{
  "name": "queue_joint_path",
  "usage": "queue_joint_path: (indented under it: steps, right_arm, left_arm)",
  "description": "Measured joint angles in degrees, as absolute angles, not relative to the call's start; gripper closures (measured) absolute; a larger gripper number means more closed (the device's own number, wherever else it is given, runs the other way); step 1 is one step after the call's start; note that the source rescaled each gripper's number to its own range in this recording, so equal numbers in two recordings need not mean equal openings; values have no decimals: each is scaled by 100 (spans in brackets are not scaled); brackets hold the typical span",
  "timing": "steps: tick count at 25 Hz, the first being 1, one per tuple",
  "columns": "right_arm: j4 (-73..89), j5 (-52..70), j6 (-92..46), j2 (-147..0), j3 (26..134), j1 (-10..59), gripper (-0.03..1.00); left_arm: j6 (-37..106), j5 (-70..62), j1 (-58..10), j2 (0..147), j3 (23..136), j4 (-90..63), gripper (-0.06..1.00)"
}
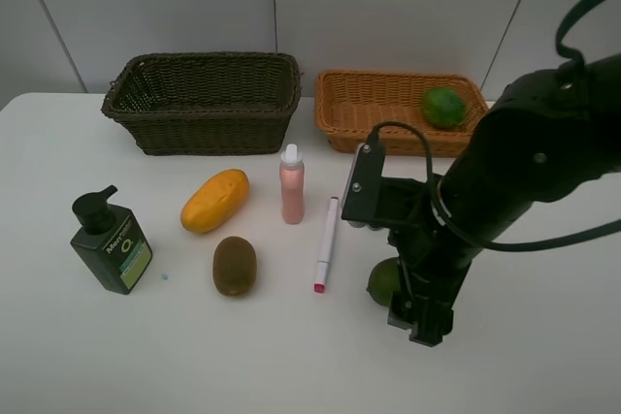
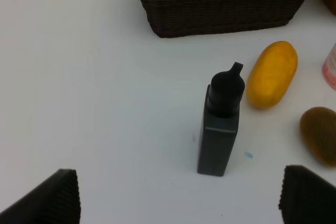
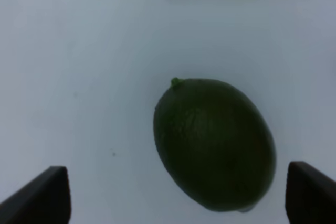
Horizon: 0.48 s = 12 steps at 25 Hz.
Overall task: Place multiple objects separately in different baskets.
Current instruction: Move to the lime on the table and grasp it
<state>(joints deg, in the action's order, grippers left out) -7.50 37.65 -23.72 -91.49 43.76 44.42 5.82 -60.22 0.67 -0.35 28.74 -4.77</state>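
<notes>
Right end effector (image 3: 176,198), wide and empty, hovers above the green fruit (image 3: 215,142) on the worktop (image 1: 243,356); from the high camera the fruit shows at 10 o'clock of its tips. The fruit's long axis slants across the closing line. Right arm is far nearer.

Dark olive basket (image 1: 204,128) upper left; orange-tan basket (image 1: 340,128) upper right, one green fruit (image 1: 443,107) inside. Mid-frame, left to right — upright pump bottle (image 1: 110,242), yellow mango (image 1: 214,201), brown kiwi (image 1: 235,265), upright pink spray bottle (image 1: 291,186), white marker (image 1: 326,244) lying flat, second green fruit (image 1: 380,283).
</notes>
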Motion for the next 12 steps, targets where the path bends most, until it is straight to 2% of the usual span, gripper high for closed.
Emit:
queue_joint_path:
  steps: [12]
  right_arm:
    - [-891, 3099, -2391, -9886, 4376, 4442, -2]
  left_arm:
    - [582, -6022, 67, -35, 2874, -477, -6]
